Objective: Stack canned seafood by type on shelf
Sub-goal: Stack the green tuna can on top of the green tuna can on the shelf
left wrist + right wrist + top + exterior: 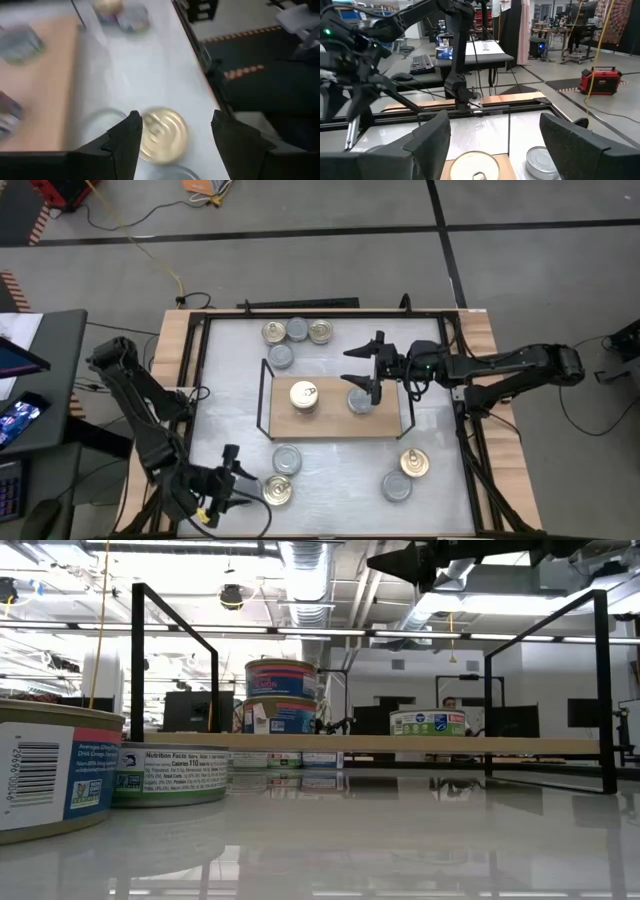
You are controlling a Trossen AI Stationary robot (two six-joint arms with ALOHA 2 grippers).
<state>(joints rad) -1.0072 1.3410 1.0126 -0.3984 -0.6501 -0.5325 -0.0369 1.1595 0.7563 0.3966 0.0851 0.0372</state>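
Observation:
The shelf (330, 424) is a light wooden board with black wire ends. On it stands a stack of two tins with a gold lid on top (304, 396), and to its right a single silver-lidded tin (360, 401). My right gripper (362, 365) hangs open above the board's right part, level with and above the silver tin. My left gripper (240, 478) is open near the table's front left. Just ahead of its fingers a gold-lidded tin (162, 134) stands on the table.
Loose tins stand on the white table: several at the far side (297, 330), a silver one (287, 459) near my left gripper, and a gold one (415, 463) and a silver one (396, 486) at the front right. The shelf's wire ends (165, 650) rise upright.

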